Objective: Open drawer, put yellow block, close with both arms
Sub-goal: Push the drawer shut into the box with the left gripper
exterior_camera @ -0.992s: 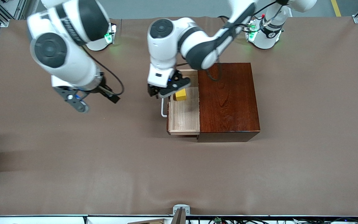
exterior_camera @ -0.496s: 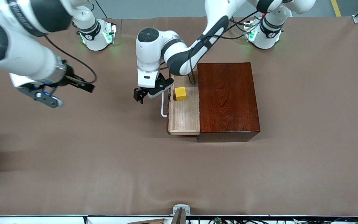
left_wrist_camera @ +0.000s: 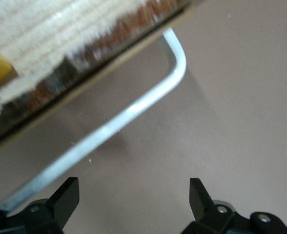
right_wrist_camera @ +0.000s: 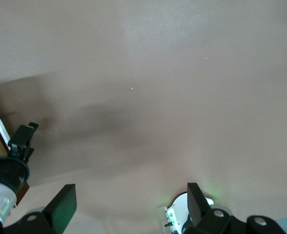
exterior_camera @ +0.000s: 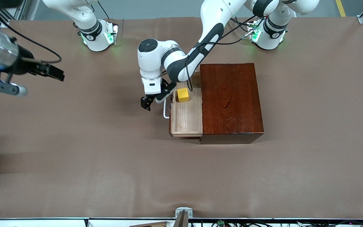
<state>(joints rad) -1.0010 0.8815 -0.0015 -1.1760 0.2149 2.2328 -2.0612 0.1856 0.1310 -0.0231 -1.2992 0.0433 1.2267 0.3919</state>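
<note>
A brown cloth covers the worktop (exterior_camera: 106, 164), wrinkled along the edge nearest the front camera. The drawer (exterior_camera: 186, 119) stands pulled out of the dark wooden box (exterior_camera: 230, 101) toward the right arm's end, with the yellow block (exterior_camera: 183, 95) lying inside it. The left gripper (exterior_camera: 148, 102) hangs just beside the white handle (left_wrist_camera: 133, 109), jaws apart and empty. The right gripper (exterior_camera: 47, 71) moves high over bare cloth at the right arm's end, jaws apart. Grey floor (exterior_camera: 156, 8) runs past the green-lit bases.
</note>
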